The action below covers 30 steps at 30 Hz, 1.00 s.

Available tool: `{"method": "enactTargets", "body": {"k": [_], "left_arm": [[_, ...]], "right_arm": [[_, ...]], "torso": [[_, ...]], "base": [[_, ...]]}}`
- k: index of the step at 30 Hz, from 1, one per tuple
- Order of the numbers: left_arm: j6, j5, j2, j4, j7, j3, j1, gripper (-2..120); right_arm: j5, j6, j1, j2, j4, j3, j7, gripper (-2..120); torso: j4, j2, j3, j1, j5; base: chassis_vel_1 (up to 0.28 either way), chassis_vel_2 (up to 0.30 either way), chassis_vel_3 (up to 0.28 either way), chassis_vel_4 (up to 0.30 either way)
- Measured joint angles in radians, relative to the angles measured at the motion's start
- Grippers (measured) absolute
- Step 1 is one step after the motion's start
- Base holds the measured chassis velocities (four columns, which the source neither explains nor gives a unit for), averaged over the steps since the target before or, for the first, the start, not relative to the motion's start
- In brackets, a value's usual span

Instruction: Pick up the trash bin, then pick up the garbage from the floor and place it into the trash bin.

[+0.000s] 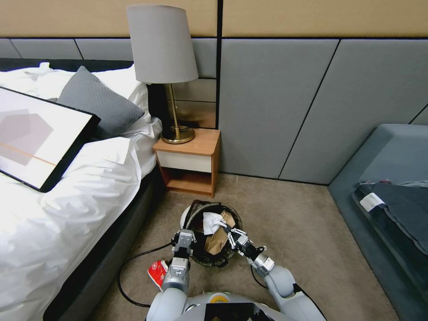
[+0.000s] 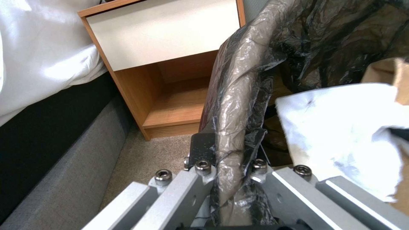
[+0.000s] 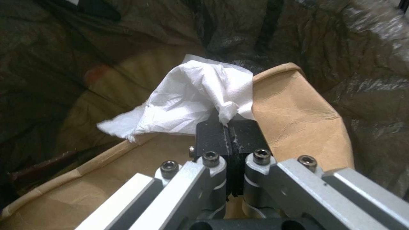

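The bin (image 1: 214, 234), lined with a black bag, hangs just in front of the robot above the beige carpet (image 1: 290, 223), a short way out from the nightstand (image 1: 189, 162) that stands by the bed (image 1: 67, 200). The left gripper (image 1: 183, 240) is clamped on the bin's near-left rim; in the left wrist view its fingers (image 2: 202, 150) pinch the bag-wrapped rim (image 2: 232, 105) between them. The right gripper (image 1: 232, 234) reaches over the bin's mouth from the right, its jaws closed tight on a corner of a crumpled white tissue (image 3: 187, 99). The tissue hangs inside the bin's opening, touching the top of a brown paper bag (image 3: 294, 108) that stands in the bin and leans toward the right wall. In the head view the tissue (image 1: 211, 222) sits at the middle of the opening with the bag (image 1: 218, 240) below it. A red-and-white packet (image 1: 157, 273) lies on the carpet beside the left arm, near a black cable (image 1: 129, 276) that curls along the bed's base.
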Motion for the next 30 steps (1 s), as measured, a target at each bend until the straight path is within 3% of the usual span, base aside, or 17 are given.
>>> {"method": "enactTargets", "body": {"k": [8,13,30], "left_arm": [[0.0,0.001,0.0,0.0,-0.001,-0.001,0.001,0],[0.0,0.0,0.001,-0.001,0.0,-0.001,0.0,0],[0.0,-0.001,-0.004,0.005,0.001,-0.008,-0.003,0]], "right_arm": [[-0.007,-0.011,0.005,0.002,-0.017,-0.008,0.006,20],[-0.01,-0.009,-0.004,0.001,-0.012,-0.005,0.007,45],[-0.015,0.028,-0.056,-0.015,0.074,0.046,-0.007,99]], "torso": [[0.0,0.0,0.0,0.0,0.0],[0.0,0.0,0.0,0.0,0.0],[0.0,0.0,0.0,0.0,0.0]], "base": [[0.0,0.0,0.0,0.0],[0.0,0.0,0.0,0.0],[0.0,0.0,0.0,0.0]]}}
